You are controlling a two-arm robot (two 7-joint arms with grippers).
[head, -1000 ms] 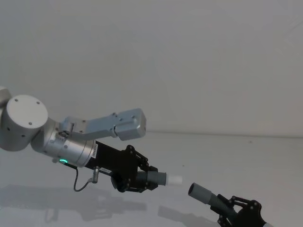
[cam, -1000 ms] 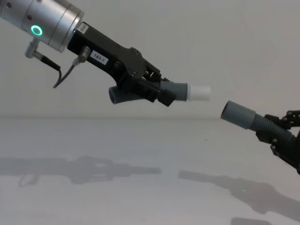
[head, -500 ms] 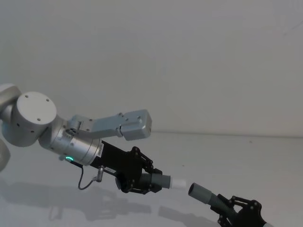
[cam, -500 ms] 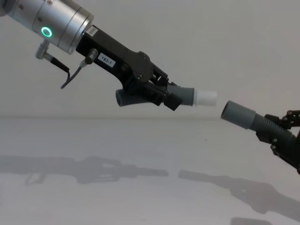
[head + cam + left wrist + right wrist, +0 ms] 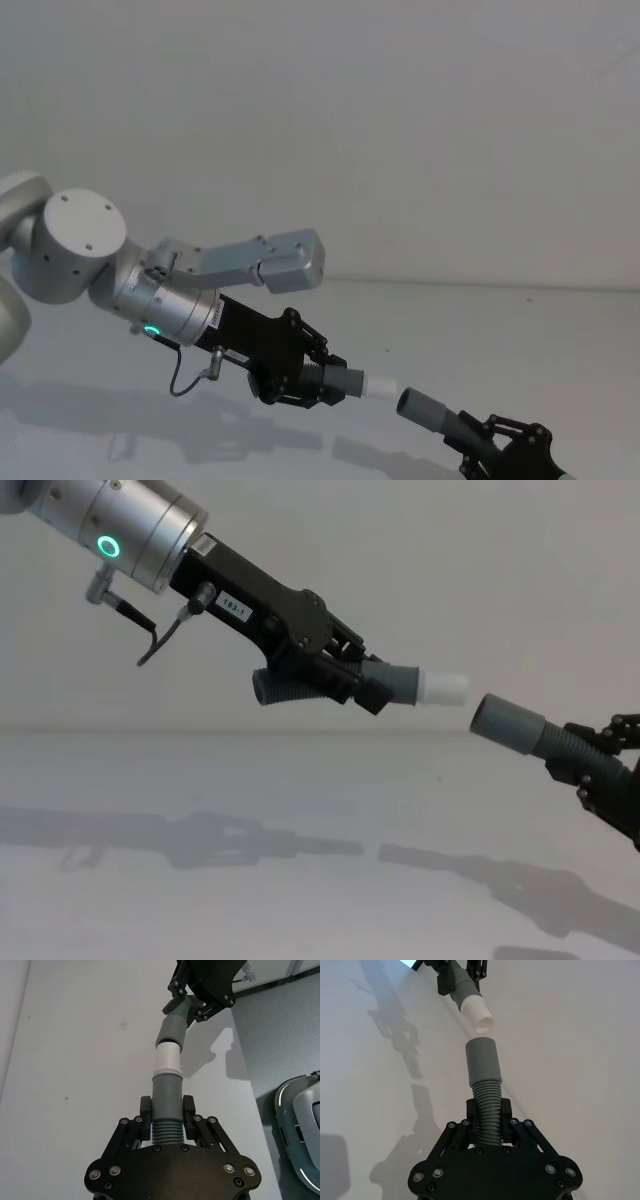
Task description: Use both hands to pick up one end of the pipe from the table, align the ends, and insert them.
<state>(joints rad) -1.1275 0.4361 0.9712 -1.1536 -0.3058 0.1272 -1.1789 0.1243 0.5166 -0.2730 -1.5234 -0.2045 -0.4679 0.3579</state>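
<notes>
The right claw (image 5: 590,760) is low at the right edge of the chest view, up off the worktop (image 5: 300,800). It points up and to the left. Its fingers (image 5: 506,1110) are closed tight on the ribbed part of the socket pipe piece (image 5: 520,730), w/ the wide grey socket cuff (image 5: 481,1060) sticking out free past the fingers.

The left claw (image 5: 345,680) comes in from the upper left on a long silver arm (image 5: 110,525) w/ a green ring light (image 5: 108,548). The arm slopes down toward the right, so the claw tips down a bit. Its fingers (image 5: 146,1110) squeeze the smooth grey cuff of the tip pipe piece (image 5: 330,685), and the short bent end of that piece hangs out below the claw. The white tube tip (image 5: 445,688) pokes out front on its grey cuff (image 5: 167,1090).

Both pieces are held in the air over the worktop, w/ dark shadows (image 5: 250,845) under them. The white tip faces the socket cuff's open mouth, v. close. In the chest and right wrist views there's a thin gap. In the left wrist view the two look lined up end to end.
</notes>
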